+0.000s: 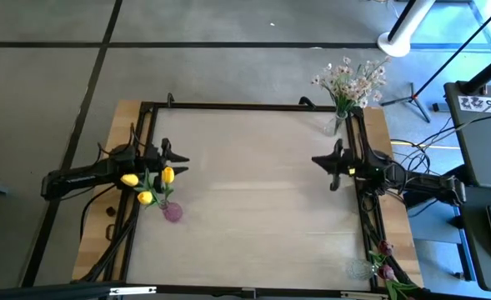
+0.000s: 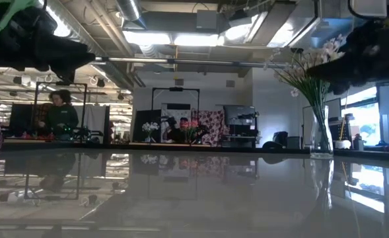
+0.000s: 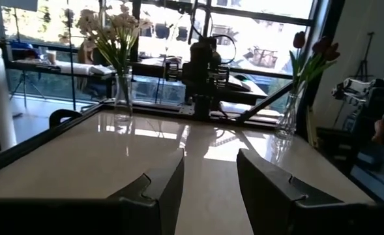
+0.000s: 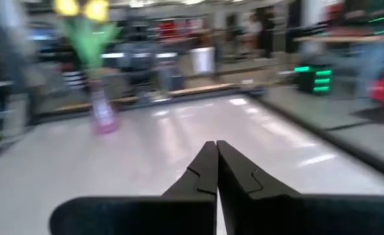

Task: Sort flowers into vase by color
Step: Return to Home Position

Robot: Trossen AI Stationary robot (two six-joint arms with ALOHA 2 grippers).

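Yellow tulips (image 1: 145, 185) stand with their stems in a purple vase (image 1: 172, 212) at the table's left edge. The same vase (image 4: 103, 111) shows in the right wrist view. A spray of white-pink blossoms (image 1: 349, 79) stands in a clear vase (image 1: 337, 123) at the far right corner. Dark red tulips (image 1: 385, 265) stand in a clear vase (image 3: 286, 121) at the near right corner. My left gripper (image 1: 182, 158) is open at the left edge, level, just beyond the yellow tulips, with nothing between its fingers (image 3: 162, 186). My right gripper (image 1: 316, 160) is shut and empty at the right edge, pointing level across the table.
A black frame (image 1: 245, 106) runs round the pale tabletop (image 1: 253, 217), whose middle lies bare between the two arms. Cables and a laptop (image 1: 487, 142) are off the right side. A person (image 2: 61, 116) sits at a desk in the room behind.
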